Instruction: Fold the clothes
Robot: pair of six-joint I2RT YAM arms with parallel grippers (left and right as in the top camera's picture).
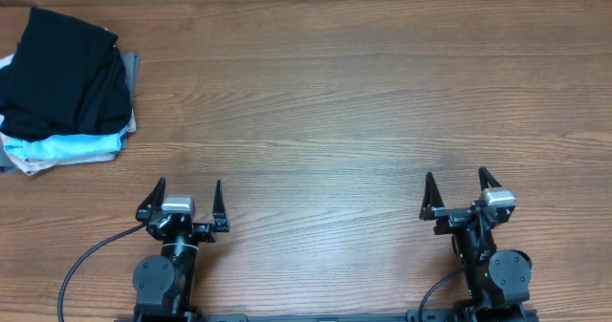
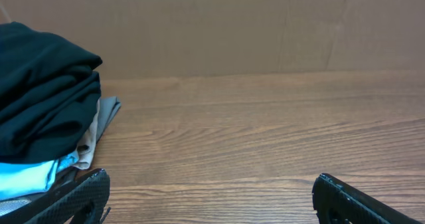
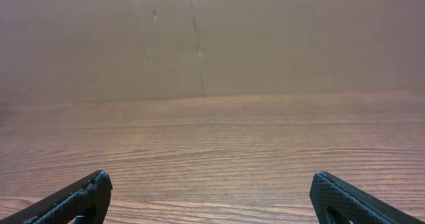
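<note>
Wood table (image 1: 363,102), cardboard wall (image 3: 265,38) behind. One stack of garments, upper left of overhead frame: black T-shirt (image 1: 62,74) on top, loosely folded; one pale blue garment (image 1: 67,148), one grey garment (image 1: 132,69) beneath. Two grippers at bottom edge, well apart from stack: left gripper (image 1: 189,183), right gripper (image 1: 457,175), both spread wide, holding nothing.

No text, label, brand, number or sign is legible in any of the three views. The black T-shirt (image 1: 62,74) lies folded on top of the pile of folded garments (image 1: 67,150), and its exposed faces show only plain dark fabric with no print that can be made out. The pale housings on the left gripper (image 1: 189,182) and the right gripper (image 1: 456,174) are too small in the overhead view for any marking to be read. The brown wall (image 3: 199,38) seen by the wrist cameras shows a seam and small specks, not characters.
</note>
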